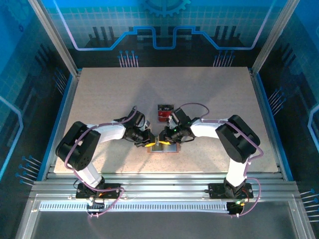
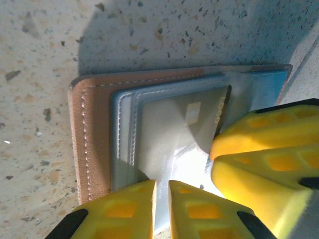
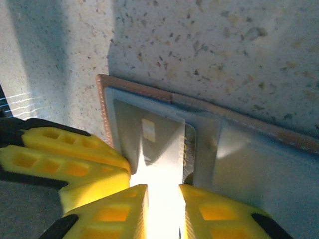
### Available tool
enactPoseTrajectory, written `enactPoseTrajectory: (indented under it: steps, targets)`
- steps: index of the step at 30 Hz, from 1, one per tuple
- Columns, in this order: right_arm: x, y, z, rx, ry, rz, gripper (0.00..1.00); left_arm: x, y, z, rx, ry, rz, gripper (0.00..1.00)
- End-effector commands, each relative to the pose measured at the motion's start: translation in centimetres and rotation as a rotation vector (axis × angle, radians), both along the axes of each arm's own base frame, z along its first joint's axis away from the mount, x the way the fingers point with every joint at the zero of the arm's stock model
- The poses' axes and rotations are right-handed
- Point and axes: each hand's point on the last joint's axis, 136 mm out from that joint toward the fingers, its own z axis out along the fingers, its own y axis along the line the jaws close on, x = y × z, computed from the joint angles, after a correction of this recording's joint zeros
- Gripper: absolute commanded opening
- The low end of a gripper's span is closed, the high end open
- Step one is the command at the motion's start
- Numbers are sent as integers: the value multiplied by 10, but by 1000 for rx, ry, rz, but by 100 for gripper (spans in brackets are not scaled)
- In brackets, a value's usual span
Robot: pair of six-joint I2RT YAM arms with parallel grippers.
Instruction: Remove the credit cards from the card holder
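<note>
Speckled table (image 1: 214, 94) carries the open card holder (image 2: 92, 144) between both arms, a grey card (image 2: 174, 134) in its pocket. That card's edge isn't pinched in the left gripper (image 2: 162, 211); glare hides whether the narrowed right gripper (image 3: 163, 211) grips anything. Best to pull flat along the pocket, holder pinned.

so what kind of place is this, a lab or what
Probably a robot test cell or demo booth: a speckled table fenced with aluminium framing, blue circuit-pattern panels all round, and two robot arms bolted at its near edge over a card holder.
</note>
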Motion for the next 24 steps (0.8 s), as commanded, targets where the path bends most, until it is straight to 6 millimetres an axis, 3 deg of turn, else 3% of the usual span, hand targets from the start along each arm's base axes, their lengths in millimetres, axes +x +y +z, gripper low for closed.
enactPoseTrajectory:
  steps: [1,17,24]
  targets:
    - [-2,5,-3,-8,11,15,22,-6,3,-8,9,19,-17,14]
    - [-6,-19,-5,-119,0,18,22,-6,5,-7,25,23,-20,16]
    - [-1,-20,6,-115,-35,17,23,-4,5,-4,29,19,-23,16]
